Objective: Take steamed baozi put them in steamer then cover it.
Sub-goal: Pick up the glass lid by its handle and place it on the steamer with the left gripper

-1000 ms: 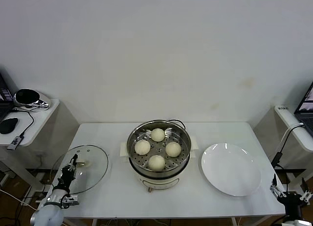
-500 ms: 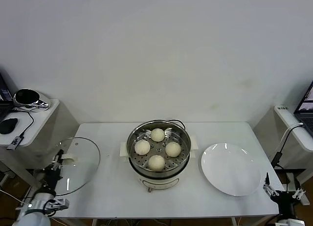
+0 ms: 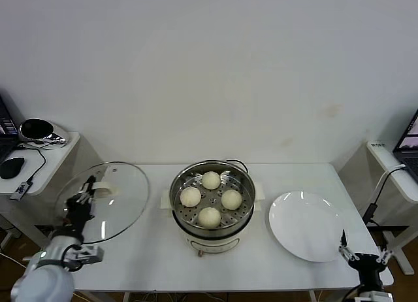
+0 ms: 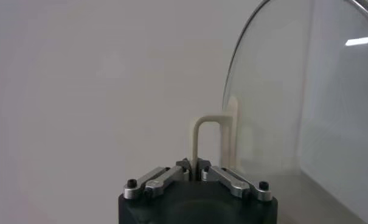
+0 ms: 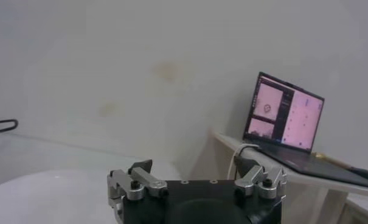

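Left gripper (image 3: 83, 201), at eight o'clock off the desk (image 3: 157, 256) edge, is partly hidden behind the tilted glass cover (image 3: 104, 201); its wrist view shows jaws pinching the cover's cream handle (image 4: 203, 143). Right gripper (image 3: 364, 257), at four o'clock, jaws spread, empty. Centre: steamer (image 3: 212, 201) holding four baozi (image 3: 209, 217), uncovered. White plate (image 3: 307, 225) at three o'clock.

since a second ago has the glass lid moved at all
Yes. The cover, held by the left gripper, has lifted off the table and sits higher beside the steamer.
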### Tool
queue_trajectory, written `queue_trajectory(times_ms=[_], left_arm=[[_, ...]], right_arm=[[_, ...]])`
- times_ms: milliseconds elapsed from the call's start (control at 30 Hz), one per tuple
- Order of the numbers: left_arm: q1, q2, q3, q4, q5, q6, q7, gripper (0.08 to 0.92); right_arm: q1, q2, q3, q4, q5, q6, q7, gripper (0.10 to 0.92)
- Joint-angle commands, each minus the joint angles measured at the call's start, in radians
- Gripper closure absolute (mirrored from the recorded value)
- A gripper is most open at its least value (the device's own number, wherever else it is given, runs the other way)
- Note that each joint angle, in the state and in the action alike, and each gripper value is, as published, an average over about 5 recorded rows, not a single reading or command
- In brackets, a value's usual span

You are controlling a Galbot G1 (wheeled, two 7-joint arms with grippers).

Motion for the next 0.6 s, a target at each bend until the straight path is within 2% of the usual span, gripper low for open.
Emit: queue_trajectory(times_ms=[33, 133, 233, 600], left_arm=[[-0.378, 0.052, 0.477, -0.06, -0.002, 0.265, 0.13, 0.857], [-0.499, -0.004, 0.588, -0.023, 0.037, 0.313, 0.16, 0.857], [-0.569, -0.055, 0.657, 0.016, 0.08, 0.346, 0.195, 0.857], [-0.648, -0.228, 0.757, 0.14, 0.244, 0.376, 0.269, 0.857]], right_arm=[[0.009, 0.013, -0.037, -0.009, -0.032, 0.0, 0.003, 0.203], [0.018, 0.02, -0.045, -0.016, -0.046, -0.002, 0.005, 0.203], [0.028, 0.032, -0.059, -0.019, -0.066, -0.006, 0.007, 0.203], [0.042, 0.057, -0.082, -0.039, -0.14, -0.006, 0.02, 0.203]])
